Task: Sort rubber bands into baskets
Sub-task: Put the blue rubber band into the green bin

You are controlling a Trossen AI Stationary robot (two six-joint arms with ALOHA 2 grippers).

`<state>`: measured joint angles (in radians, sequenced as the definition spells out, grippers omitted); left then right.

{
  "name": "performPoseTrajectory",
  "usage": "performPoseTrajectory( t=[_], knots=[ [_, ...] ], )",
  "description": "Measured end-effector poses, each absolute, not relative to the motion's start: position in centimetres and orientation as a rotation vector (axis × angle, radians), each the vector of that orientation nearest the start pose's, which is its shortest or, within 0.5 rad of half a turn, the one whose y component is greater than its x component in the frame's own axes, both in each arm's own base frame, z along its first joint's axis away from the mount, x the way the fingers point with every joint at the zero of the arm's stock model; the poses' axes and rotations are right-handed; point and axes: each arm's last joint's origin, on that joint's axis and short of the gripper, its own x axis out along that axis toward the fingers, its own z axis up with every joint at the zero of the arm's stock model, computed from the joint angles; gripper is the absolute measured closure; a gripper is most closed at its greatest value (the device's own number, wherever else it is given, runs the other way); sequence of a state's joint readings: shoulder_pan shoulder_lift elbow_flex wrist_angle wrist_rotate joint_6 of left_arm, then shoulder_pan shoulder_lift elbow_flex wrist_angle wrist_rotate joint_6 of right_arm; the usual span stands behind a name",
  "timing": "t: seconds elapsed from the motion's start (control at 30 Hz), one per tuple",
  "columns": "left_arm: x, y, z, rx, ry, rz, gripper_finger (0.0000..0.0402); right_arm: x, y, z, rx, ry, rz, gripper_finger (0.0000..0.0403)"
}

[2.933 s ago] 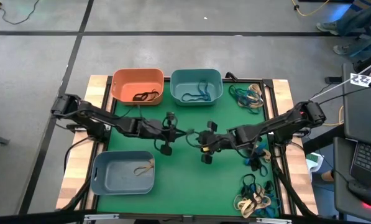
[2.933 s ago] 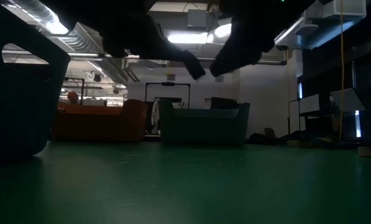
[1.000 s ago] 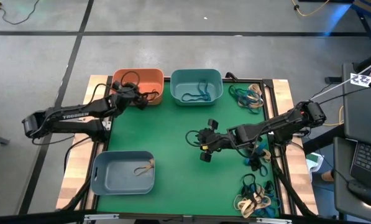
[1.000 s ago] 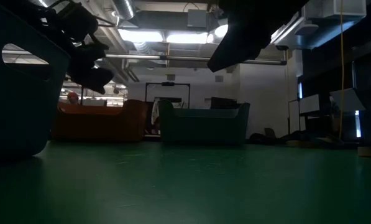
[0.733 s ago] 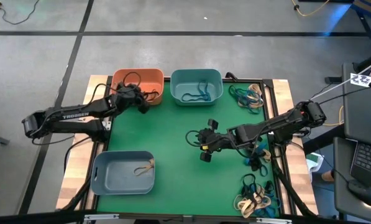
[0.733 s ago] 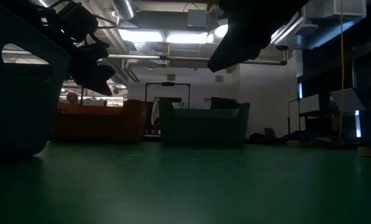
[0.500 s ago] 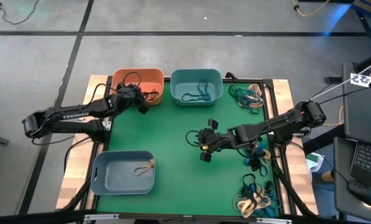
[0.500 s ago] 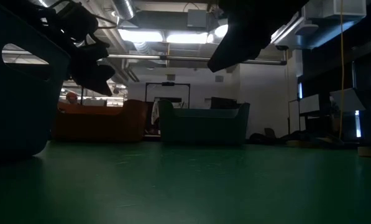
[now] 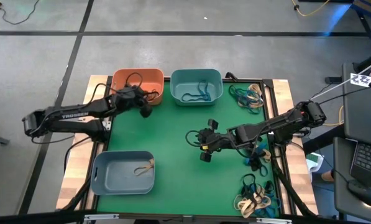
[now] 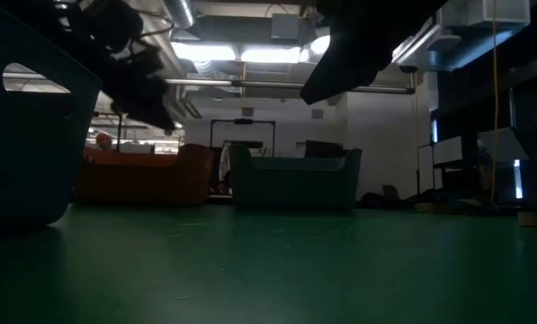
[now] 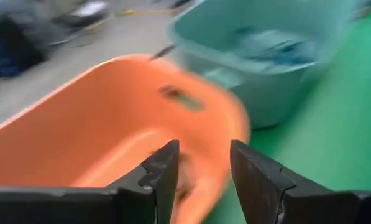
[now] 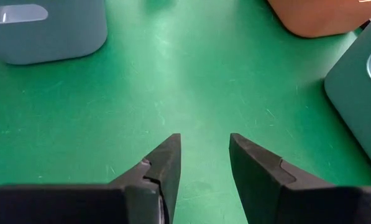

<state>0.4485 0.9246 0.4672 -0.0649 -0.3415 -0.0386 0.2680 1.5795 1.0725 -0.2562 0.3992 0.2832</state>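
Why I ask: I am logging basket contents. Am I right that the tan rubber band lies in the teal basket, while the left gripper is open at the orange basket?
Not quite. The high view shows the tan rubber band in the grey-blue basket, not the teal basket, which holds blue bands. The rest stands: the left gripper is open at the orange basket.

the high view is evenly lit, with soft shadows. the low view is dim and backlit: bright ceiling lights [image 10: 250, 52] glare behind the dark silhouetted left gripper [image 10: 142, 85], itself smeared by motion blur. in the left wrist view the orange basket [image 11: 98, 118] and teal basket [image 11: 266, 56] just ahead of the fingers are streaked with blur. the right wrist view is bright and sharp, with a pale sheen on the green mat [image 12: 173, 68] ahead of the fingers.
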Motion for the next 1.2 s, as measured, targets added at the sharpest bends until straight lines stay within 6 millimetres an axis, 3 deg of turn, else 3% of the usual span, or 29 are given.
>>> performPoseTrajectory(
  t=[0.4, 0.6, 0.87, 1.03, 1.2],
  knots=[
    [19.4, 5.0, 23.5, -0.046, 0.32, 0.327, 0.026, 32.7, 7.8, 23.8, -0.018, 0.666, -0.214, 0.0265],
    [20.3, 3.8, 23.8, -0.012, 0.263, 0.258, 0.026, 32.7, 7.9, 23.8, -0.007, 0.676, -0.177, 0.0265],
    [22.5, 3.1, 22.6, 0.023, 0.273, 0.209, 0.026, 32.9, 8.0, 24.0, 0.012, 0.648, -0.151, 0.0265],
    [24.2, 2.8, 22.2, 0.025, 0.318, 0.185, 0.026, 31.7, 8.5, 23.7, 0.038, 0.759, -0.121, 0.0265],
    [25.7, 2.4, 21.3, 0.04, 0.383, 0.162, 0.026, 28.9, 9.9, 24.1, 0.087, 0.901, -0.117, 0.0265]
  ],
)
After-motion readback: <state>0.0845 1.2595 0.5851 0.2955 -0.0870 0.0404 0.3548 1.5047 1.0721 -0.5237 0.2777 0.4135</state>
